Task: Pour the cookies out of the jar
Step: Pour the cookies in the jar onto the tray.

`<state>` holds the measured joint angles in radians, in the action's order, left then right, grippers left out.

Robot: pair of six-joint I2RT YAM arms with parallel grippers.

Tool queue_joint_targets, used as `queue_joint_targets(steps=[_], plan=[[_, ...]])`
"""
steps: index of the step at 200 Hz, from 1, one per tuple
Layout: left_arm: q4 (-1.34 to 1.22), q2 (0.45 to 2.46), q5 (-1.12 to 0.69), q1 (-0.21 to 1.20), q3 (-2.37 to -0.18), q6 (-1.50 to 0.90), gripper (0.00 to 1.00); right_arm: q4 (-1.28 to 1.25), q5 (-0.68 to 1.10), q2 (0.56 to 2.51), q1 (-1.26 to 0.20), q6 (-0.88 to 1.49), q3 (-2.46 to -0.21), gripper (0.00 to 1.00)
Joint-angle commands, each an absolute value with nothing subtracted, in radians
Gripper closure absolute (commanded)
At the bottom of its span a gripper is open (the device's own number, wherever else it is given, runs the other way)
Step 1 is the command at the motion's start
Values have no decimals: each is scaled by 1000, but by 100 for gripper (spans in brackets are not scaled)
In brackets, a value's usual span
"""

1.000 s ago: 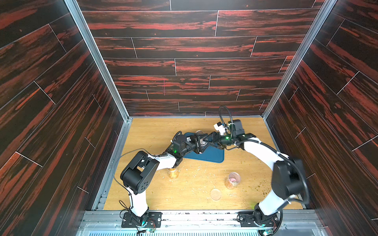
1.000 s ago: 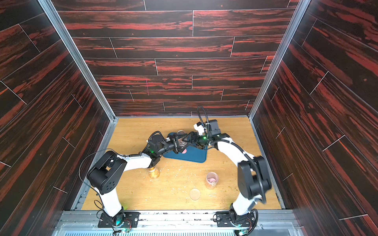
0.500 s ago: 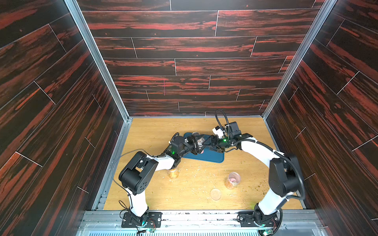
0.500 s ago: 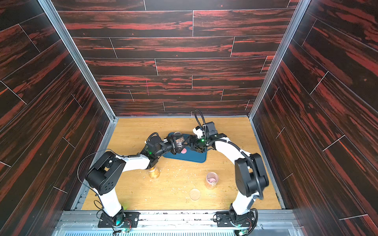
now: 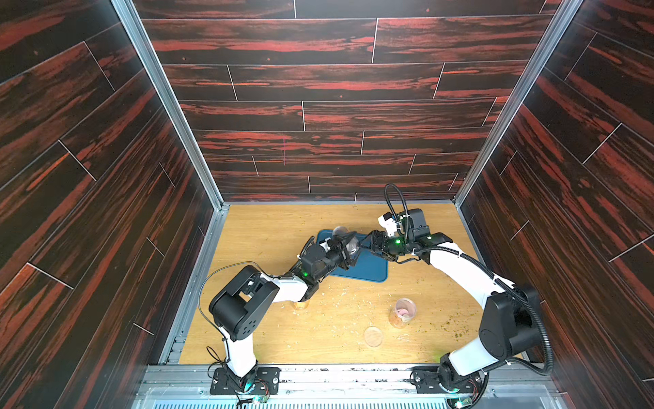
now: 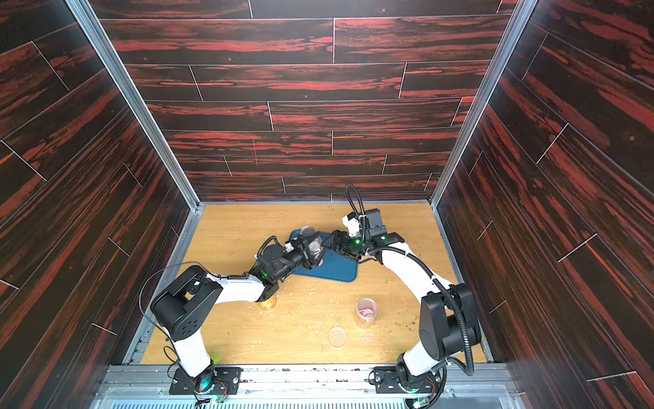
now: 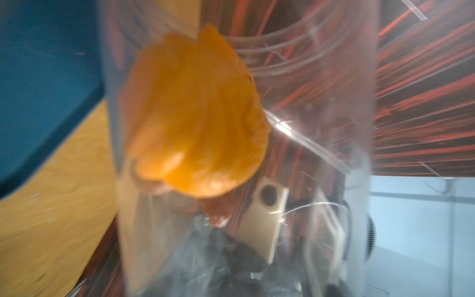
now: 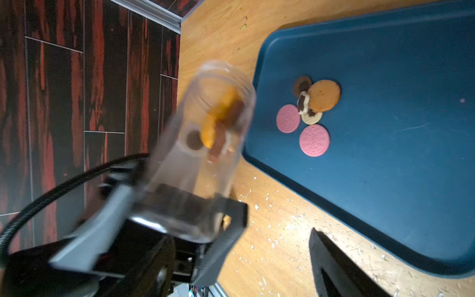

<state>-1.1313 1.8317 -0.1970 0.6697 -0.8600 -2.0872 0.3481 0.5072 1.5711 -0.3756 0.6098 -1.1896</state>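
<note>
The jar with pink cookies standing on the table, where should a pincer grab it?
Probably grip the standing jar around its round side wall, mid-height, coming in level from the right arm's side. It stands upright, mouth open upward, so that should not spill it.

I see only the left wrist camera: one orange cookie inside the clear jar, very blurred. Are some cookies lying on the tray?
Observer: Yes. The right wrist view shows several cookies on the blue tray, two of them pink.
Operator: Is the orange cookie alone in the jar?
Observer: No. The jar, tilted in the left gripper, also holds a brown cookie next to it.
Operator: Does the right gripper hold anything?
Observer: No. In a top view it is open and empty, close beside the jar.
</note>
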Motion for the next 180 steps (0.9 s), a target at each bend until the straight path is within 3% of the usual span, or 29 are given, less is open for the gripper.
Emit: queue_joint_targets(steps=[1,74,139,180], plan=[[-1219,1792,-105,693,-883,-2571,78,360,474,1536,-378,620,-1182,15],[-1189,1776,-116,695,-836,-2571,77,328,466,1531,-377,638,-1140,15],[-970,1760,-557,587,-827,-2272,77,381,396,1490,-374,590,-1183,15],[-564,1662,-773,505,-883,-1955,77,416,385,1488,-363,563,-1215,15]])
